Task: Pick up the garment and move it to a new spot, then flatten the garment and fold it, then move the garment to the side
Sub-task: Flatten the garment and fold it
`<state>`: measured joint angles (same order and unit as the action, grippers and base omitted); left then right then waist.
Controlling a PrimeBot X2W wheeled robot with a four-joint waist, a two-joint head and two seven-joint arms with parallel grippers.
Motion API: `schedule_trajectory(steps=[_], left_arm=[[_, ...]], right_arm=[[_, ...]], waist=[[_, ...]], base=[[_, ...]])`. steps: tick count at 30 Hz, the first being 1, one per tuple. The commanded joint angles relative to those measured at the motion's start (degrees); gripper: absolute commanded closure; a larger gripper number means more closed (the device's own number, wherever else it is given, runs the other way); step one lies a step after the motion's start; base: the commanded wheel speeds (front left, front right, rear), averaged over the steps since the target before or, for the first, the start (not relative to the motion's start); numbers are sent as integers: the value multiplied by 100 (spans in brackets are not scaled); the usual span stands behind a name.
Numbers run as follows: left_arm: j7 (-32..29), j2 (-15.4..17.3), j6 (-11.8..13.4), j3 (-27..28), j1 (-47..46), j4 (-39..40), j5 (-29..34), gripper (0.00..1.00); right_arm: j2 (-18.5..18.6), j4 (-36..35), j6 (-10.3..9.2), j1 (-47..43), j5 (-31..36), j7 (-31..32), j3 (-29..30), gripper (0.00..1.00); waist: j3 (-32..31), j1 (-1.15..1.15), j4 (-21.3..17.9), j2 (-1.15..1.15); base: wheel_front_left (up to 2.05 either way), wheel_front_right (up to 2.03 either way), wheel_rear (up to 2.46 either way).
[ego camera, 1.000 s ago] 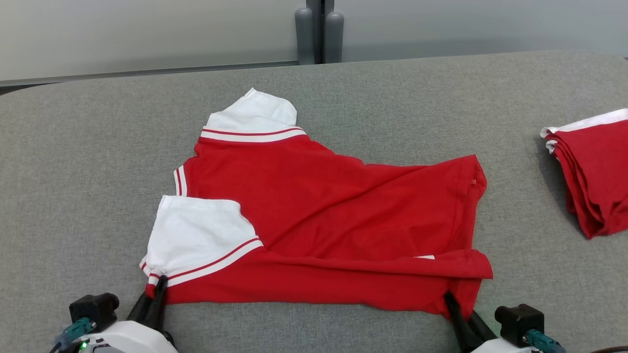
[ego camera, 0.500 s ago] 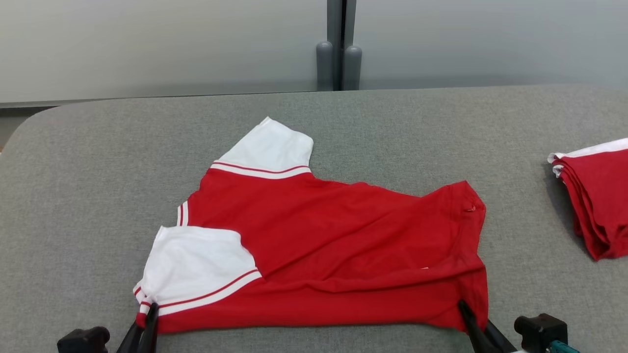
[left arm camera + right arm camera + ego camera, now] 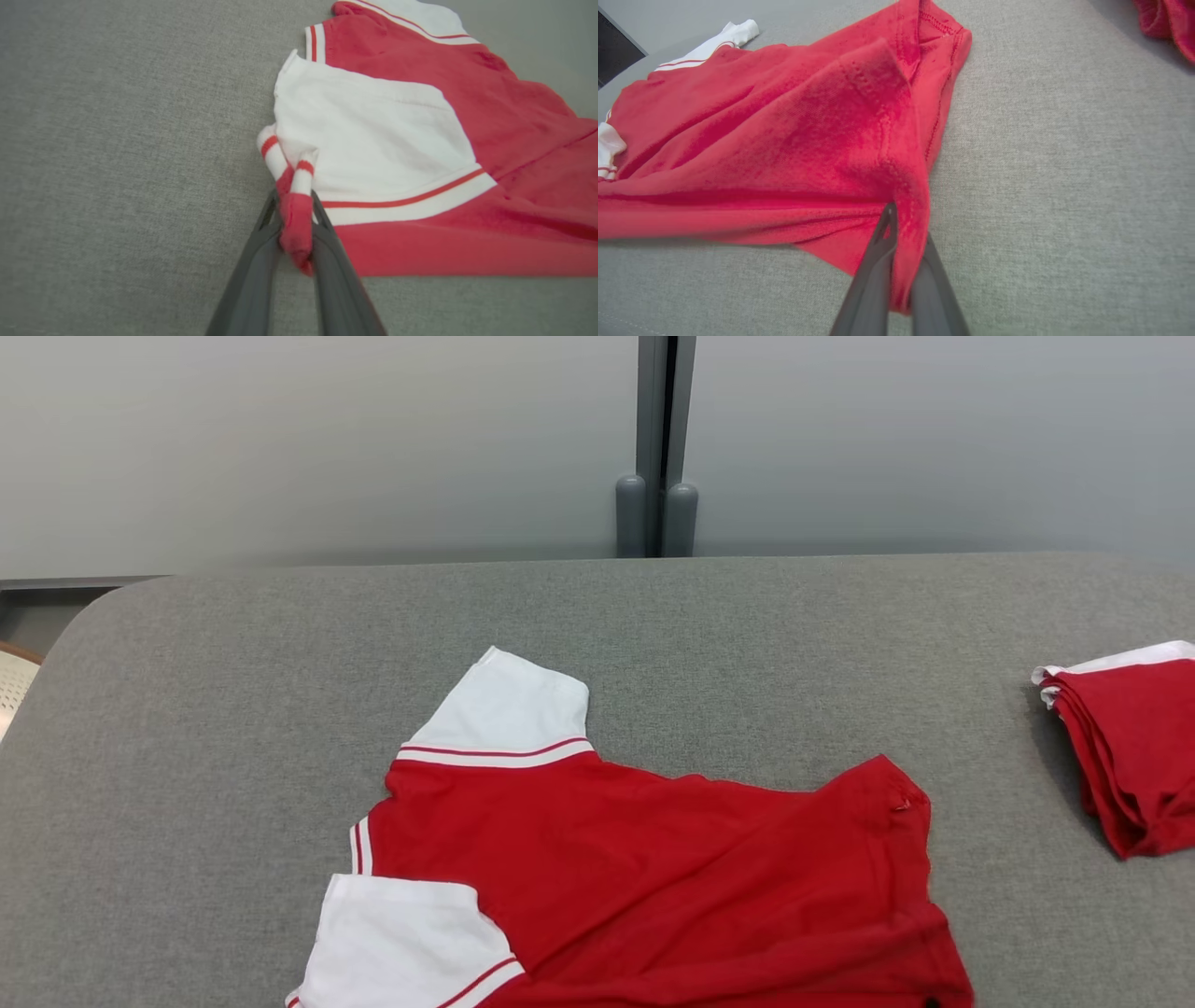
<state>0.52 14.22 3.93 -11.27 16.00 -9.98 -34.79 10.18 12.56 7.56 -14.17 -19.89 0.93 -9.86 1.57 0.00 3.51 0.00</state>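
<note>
From the head, the whole picture has slid since a second ago. That is the camera tipping up, but the shirt has also been drawn nearer. More of the wall and the two grey posts point(image 3: 656, 518) is in sight, and the bench point(image 3: 233, 709) starts lower down. The shirt point(image 3: 653, 859) lies spread on the bench's near middle, now low in the picture with its near edge cut by the bottom. Its far white sleeve point(image 3: 509, 714) points away, its near white sleeve sits at the lower left, and the red body runs off to the right. The body looks a little more rucked than a second ago. The red pile point(image 3: 1134, 756) is well apart at the right edge and lies as it did.

From the left wrist, the left gripper point(image 3: 293, 200) has its jaws clenched on the shirt's near corner. A roll of red cloth and striped cuff is squeezed between them, just by the white sleeve. A second ago these jaws stood at that corner and were about as close together.

From the right wrist, the right gripper point(image 3: 908, 224) has its jaws clamped on the red hem corner. The cloth rises into a peak there and hangs over one finger. The bench is bare grey to the right, with the red pile at the top corner.
</note>
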Motion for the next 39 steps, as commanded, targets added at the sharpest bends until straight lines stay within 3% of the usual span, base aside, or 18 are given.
schedule_trajectory(steps=[1,6,12,18,25,33,39], left_arm=[[62,43,15,-10,-72,15,91,0],[553,93,236,-1,-260,152,493,0],[1098,227,492,114,-527,622,937,0],[1110,375,651,145,-766,948,1172,0],[990,409,728,148,-786,993,1130,0],[534,303,410,-88,-1596,825,902,0],[65,119,-182,-438,-3325,-261,752,0]], right_arm=[[24,26,-14,75,-20,-78,51,0],[-72,-267,-11,135,61,-372,148,0],[-162,-1164,-10,213,360,-641,403,0],[-238,-1839,-9,187,546,-481,622,0],[-272,-2039,-9,128,593,-341,672,0],[-353,-2134,-9,347,614,-317,617,0],[-421,-2181,-9,753,707,-337,463,0]], waist=[[-13,0,-33,0],[-66,0,-166,0],[-153,0,-352,0],[-180,0,-441,0],[-100,0,-454,0],[362,0,-451,0],[1058,0,-603,0]], base=[[0,0,0],[0,0,0],[0,0,0],[0,0,0],[0,0,0],[0,0,0],[0,0,0]])
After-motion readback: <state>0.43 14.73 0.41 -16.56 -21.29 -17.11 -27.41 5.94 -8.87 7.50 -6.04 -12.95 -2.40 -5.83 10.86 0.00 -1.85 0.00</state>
